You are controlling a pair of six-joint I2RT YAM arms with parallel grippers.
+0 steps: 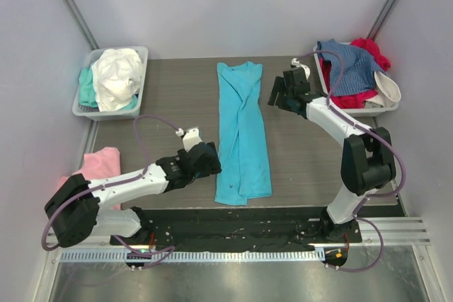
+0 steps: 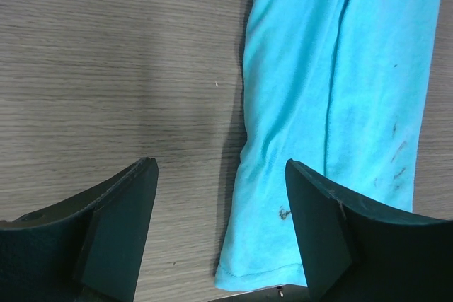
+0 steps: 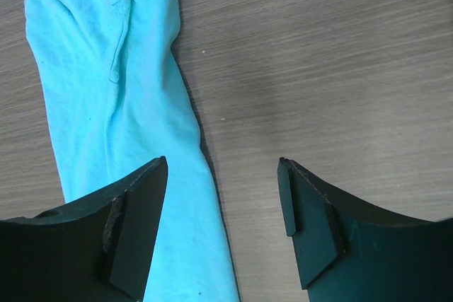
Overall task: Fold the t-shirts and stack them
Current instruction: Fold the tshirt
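Note:
A bright turquoise t-shirt (image 1: 242,129) lies folded lengthwise into a long strip in the middle of the table, neck at the far end. My left gripper (image 1: 210,160) is open and empty just left of its near hem; in the left wrist view the shirt's hem corner (image 2: 283,245) lies between the fingers. My right gripper (image 1: 274,93) is open and empty just right of the shirt's upper part; in the right wrist view the shirt's edge (image 3: 141,125) runs under the left finger. A pink t-shirt (image 1: 99,164) lies at the near left.
A grey tray (image 1: 138,54) at the far left holds white and mint shirts. A grey tray (image 1: 391,107) at the far right holds denim-blue, red and white shirts. Bare wood-grain table (image 1: 177,97) lies on both sides of the turquoise shirt.

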